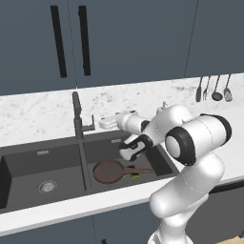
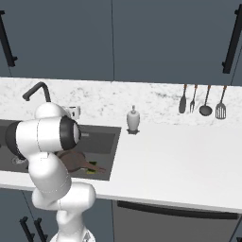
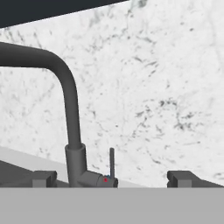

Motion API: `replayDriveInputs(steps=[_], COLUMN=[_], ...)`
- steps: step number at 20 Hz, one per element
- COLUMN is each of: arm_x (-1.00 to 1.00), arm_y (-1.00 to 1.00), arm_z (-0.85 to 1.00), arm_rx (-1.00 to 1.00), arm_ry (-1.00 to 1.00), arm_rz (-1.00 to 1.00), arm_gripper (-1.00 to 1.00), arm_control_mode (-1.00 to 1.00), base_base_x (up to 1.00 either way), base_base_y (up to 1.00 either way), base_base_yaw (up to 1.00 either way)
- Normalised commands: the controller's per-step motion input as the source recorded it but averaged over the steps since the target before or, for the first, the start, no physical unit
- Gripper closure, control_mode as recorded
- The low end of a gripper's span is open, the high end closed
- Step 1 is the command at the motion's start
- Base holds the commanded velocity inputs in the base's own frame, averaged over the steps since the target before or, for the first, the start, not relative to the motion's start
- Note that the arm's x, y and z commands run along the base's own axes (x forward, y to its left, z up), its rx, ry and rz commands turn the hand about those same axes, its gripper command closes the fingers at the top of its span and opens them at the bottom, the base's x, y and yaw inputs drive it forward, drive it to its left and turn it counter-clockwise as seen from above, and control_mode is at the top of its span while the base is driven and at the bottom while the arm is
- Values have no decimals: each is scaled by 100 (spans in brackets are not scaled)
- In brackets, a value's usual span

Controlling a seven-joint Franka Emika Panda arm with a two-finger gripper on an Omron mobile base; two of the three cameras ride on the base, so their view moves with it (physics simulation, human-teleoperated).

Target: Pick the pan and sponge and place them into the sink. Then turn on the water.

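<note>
The reddish-brown pan [image 1: 108, 171] lies in the right basin of the dark grey sink [image 1: 28, 164], its dark handle pointing right. The small green and yellow sponge [image 1: 135, 176] rests by that handle. From the right base view the pan [image 2: 75, 161] and the sponge [image 2: 93, 170] lie in the same basin of the sink [image 2: 101, 137], partly behind the arm. My gripper [image 1: 102, 124] hovers above the sink's back rim, just right of the faucet [image 1: 76, 114]. In the hand view the gripper [image 3: 113, 178] stands open and empty, its tips either side of the faucet's upright side lever [image 3: 112, 162]. Water is not in view.
A white soap dispenser [image 2: 133, 119] stands on the counter right of the sink. Several utensils [image 2: 203, 101] hang on the marble backsplash at the far right. Dark cabinets [image 1: 71, 38] hang overhead. White counter [image 2: 179, 160] stretches to the right.
</note>
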Motion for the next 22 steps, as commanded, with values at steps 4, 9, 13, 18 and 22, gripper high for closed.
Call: replayDriveInputs(steps=[4,9,13,18,22], arm_x=[0,0,0,-2,-16], arm_y=[5,3,3,5,16], arm_z=[-15,-1,-21,-34,-21], arm_rx=[1,0,1,4,3], arm_ry=[-7,0,0,-3,-7], arm_rz=[0,0,-6,-14,-21], arm_gripper=[-100,-100,-100,-100,-100], arm_control_mode=[-100,-100,-100,-100,-100], base_base_x=[0,0,0,0,0], base_base_y=[0,0,0,0,0], base_base_yaw=[0,0,0,0,0])
